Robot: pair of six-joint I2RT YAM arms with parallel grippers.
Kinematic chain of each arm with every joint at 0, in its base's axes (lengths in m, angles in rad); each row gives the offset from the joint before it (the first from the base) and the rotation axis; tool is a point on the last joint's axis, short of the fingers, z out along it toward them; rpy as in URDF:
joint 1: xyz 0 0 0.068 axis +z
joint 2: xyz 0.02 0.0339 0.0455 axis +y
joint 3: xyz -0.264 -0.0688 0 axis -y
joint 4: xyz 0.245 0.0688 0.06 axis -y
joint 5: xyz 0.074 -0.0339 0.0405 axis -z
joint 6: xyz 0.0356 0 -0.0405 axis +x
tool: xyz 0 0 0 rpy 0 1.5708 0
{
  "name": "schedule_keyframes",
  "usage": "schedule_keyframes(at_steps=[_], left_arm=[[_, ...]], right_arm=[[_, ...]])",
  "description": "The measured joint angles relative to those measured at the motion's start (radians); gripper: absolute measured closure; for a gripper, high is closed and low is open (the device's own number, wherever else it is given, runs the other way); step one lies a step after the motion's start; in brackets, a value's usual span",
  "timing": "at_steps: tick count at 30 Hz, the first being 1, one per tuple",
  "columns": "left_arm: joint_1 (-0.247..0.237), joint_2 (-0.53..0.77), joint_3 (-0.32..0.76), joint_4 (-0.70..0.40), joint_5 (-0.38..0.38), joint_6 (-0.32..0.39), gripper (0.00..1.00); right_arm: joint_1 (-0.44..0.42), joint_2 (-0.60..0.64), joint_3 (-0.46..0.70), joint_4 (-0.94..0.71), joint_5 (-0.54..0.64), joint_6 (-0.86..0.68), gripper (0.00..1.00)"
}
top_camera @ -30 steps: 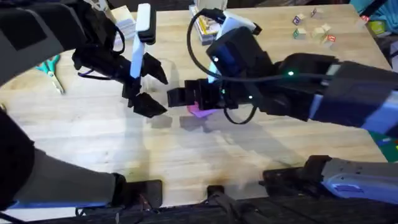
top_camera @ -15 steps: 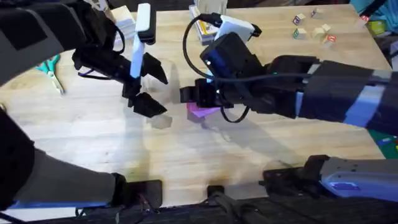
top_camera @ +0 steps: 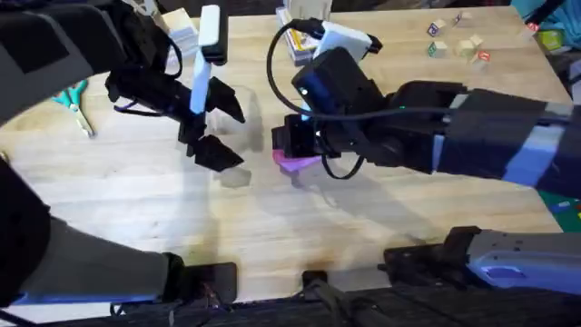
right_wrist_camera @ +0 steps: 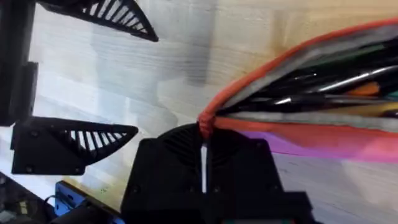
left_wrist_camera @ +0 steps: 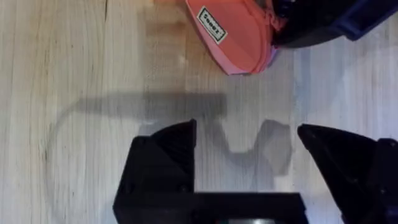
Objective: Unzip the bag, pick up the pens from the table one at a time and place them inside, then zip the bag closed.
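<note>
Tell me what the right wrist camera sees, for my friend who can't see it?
The right tool pinches the end of the open pink bag, with pens lying inside. The left tool hangs open over the wooden table beside it.

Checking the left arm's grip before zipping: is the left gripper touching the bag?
Apart. In the left wrist view, bare table shows between the open left gripper and the bag.

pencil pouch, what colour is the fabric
Pink, with a small white label; the pencil pouch shows it best in the left wrist view.
</note>
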Motion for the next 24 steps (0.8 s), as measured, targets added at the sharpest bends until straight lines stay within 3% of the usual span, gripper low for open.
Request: schedule_keyframes(at_steps=[7, 8, 10, 12, 15, 24], left_arm=[[0.0, 0.0, 0.0, 0.002, 0.015, 0.0, 0.007], [0.0, 0.0, 0.0, 0.002, 0.031, 0.0, 0.007], [0.0, 0.0, 0.0, 0.002, 0.141, 0.0, 0.007], [-0.001, 0.0, 0.0, 0.002, 0.171, 0.0, 0.007], [-0.062, 0.007, 0.0, 0.031, 0.232, 0.0, 0.008], [-0.112, 0.049, 0.0, 0.109, 0.28, 0.0, 0.008]], right_arm=[[0.0, -0.073, 0.0, -0.003, 0.001, -0.03, 0.969], [0.0, -0.085, 0.0, -0.005, 0.001, -0.031, 0.969], [0.0, -0.127, -0.005, -0.017, 0.005, -0.031, 0.969], [0.0, -0.134, -0.005, -0.017, 0.005, -0.031, 0.969], [-0.002, -0.136, -0.005, 0.03, 0.019, -0.031, 0.969], [-0.004, -0.136, -0.005, 0.044, 0.019, -0.031, 0.969]])
